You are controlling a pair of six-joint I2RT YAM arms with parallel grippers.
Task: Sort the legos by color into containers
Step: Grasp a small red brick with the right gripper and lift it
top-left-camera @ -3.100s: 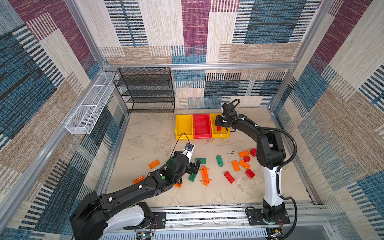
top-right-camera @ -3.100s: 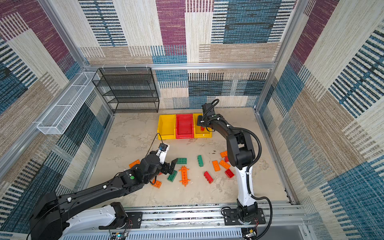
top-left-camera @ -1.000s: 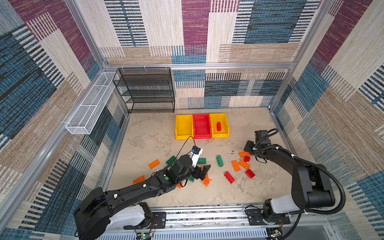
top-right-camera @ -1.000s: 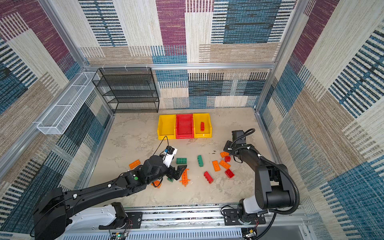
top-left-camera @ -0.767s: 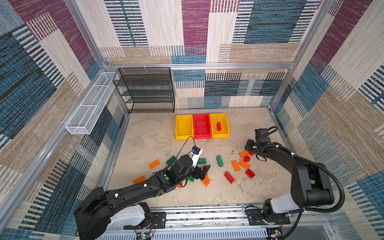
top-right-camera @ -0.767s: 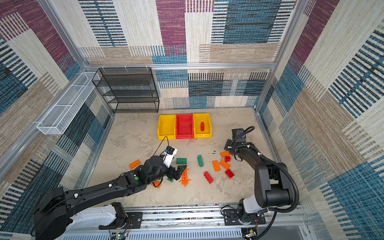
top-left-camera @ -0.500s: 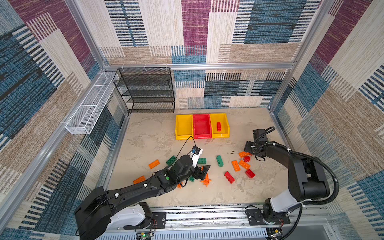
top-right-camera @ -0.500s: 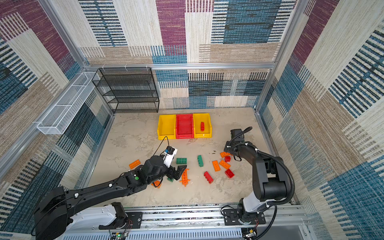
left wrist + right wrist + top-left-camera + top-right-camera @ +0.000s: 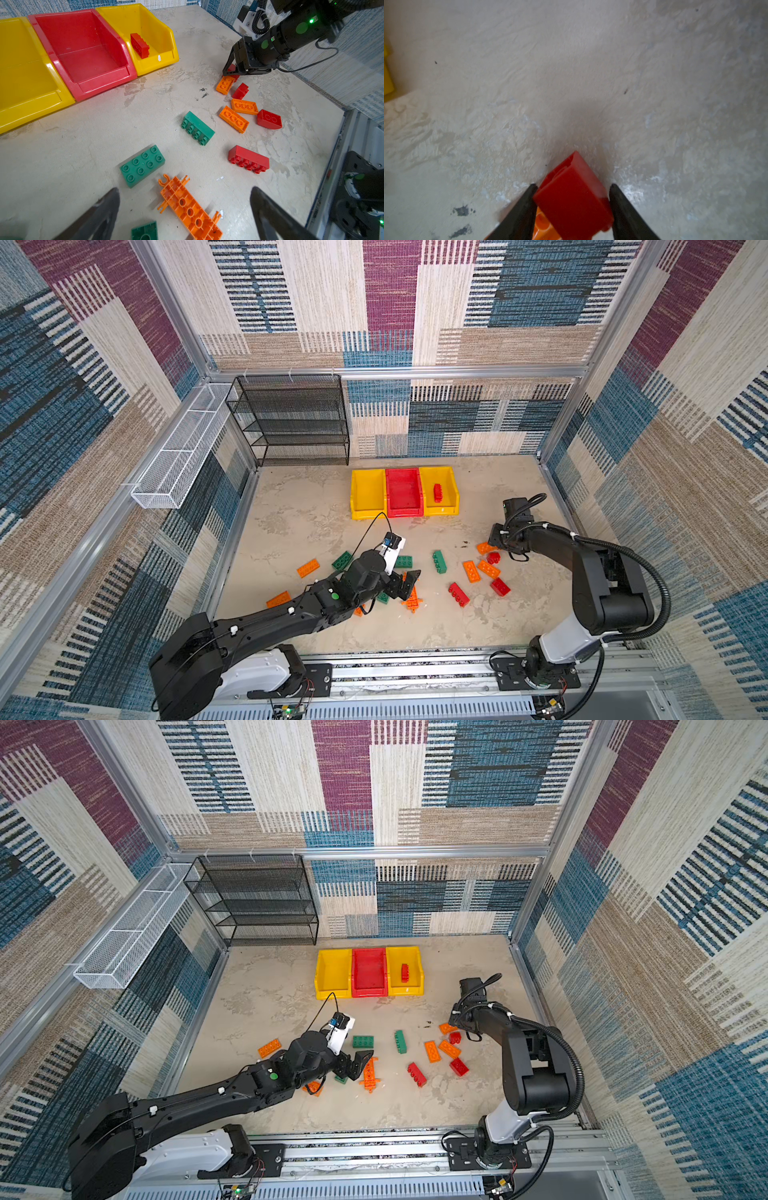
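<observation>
Three containers stand in a row at the back: a yellow bin [image 9: 365, 514], a red bin [image 9: 405, 512] and a yellow bin [image 9: 451, 510] holding one red brick [image 9: 438, 492]. Orange, green and red legos lie scattered on the floor. My right gripper [image 9: 572, 185] is down at the right cluster, shut on a small red brick [image 9: 571, 199] that rests partly on an orange brick [image 9: 483, 548]. My left gripper [image 9: 185, 192] is open, low over the long orange plate [image 9: 189, 209], with a green brick [image 9: 142, 165] just beyond it.
A black wire rack [image 9: 291, 423] stands at the back left and a white wire basket [image 9: 178, 448] hangs on the left wall. More bricks lie near the right cluster: orange [image 9: 471, 571], red [image 9: 500, 586], red [image 9: 458, 594], green [image 9: 439, 562].
The right gripper's fingers have come together on the small red brick, and its wrist shifted slightly. The left arm has stayed where it was, still open.
</observation>
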